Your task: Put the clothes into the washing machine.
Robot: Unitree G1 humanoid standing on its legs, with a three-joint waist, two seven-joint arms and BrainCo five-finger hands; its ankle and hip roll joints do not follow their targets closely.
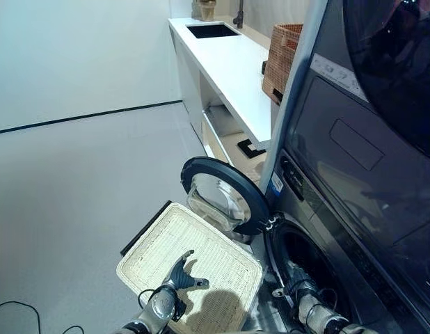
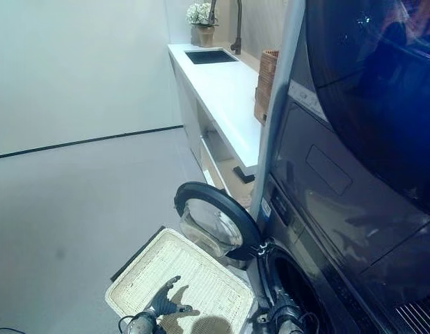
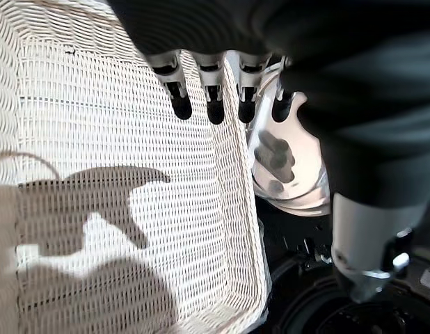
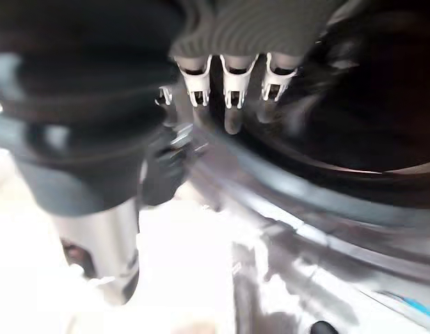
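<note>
The washing machine (image 1: pixel 354 209) stands on the right with its round door (image 1: pixel 222 195) swung open to the left and its dark drum opening (image 1: pixel 309 261) showing. A white wicker basket (image 1: pixel 142 247) lies on the floor in front of it, and I see no clothes inside. My left hand (image 1: pixel 181 275) hovers over the basket's bottom, open, its fingers (image 3: pixel 213 104) straight and holding nothing. At the drum's rim my right hand (image 1: pixel 298 284) is open too, its fingers (image 4: pixel 232 90) pointing into the dark drum with nothing in them.
A white counter (image 1: pixel 232 69) with a black sink (image 1: pixel 211 30) runs along the back, and a brown wicker basket (image 1: pixel 283 59) stands on it beside the machine. Grey floor (image 1: pixel 83 181) spreads to the left.
</note>
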